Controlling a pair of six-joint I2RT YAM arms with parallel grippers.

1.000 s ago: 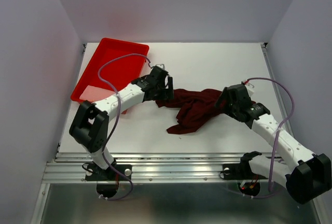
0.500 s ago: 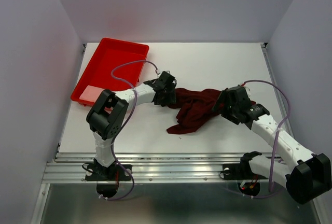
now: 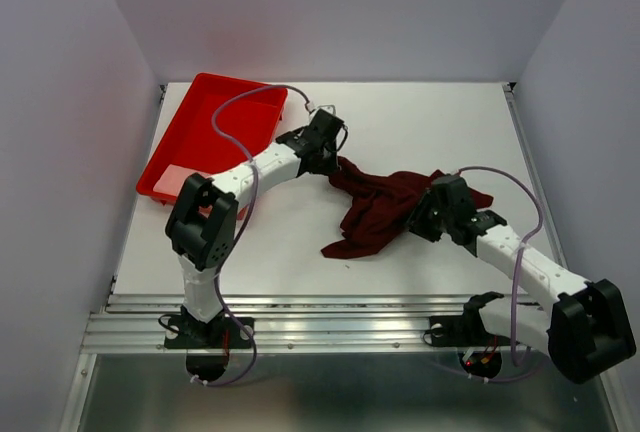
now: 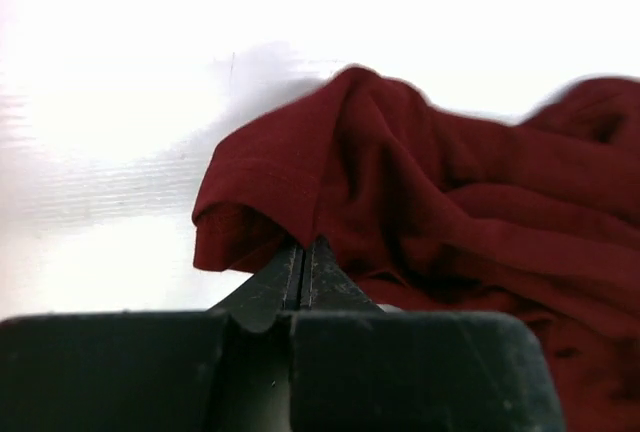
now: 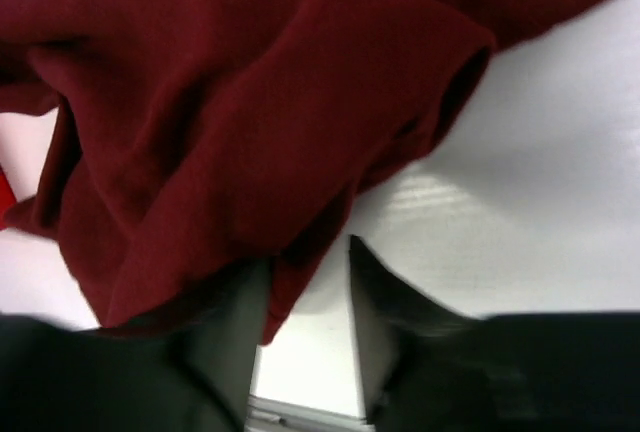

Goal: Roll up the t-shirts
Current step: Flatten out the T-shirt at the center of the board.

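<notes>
left claw (image 4: 305,252): clenched, both fingers pressed flat together, with the stitched sleeve hem of the t-shirt (image 3: 385,207) pinched at their tips; the cloth drapes over the tips.
right claw (image 5: 305,262): fingers half apart, not clenched; a loose fold edge of the shirt hangs into the gap, and white table (image 3: 420,122) shows between the fingers.
t-shirt position: crumpled in a heap around mid-table, between the two claws; its left corner is drawn out to a point at the left claw, its right side lies under the right claw, and a narrow tail points toward the near edge.
cloth edges: a hemmed sleeve end faces the left wrist camera; a rounded sleeve opening shows at the upper right of the right wrist view.
tray (image 3: 215,122): bright red, at the far-left corner of the table, apart from the shirt, beside the left forearm.
open room: bare table shows beyond the shirt toward the far wall, at the far right, and along the near strip before the rail.
limits: walls stand on the left, far and right sides.
</notes>
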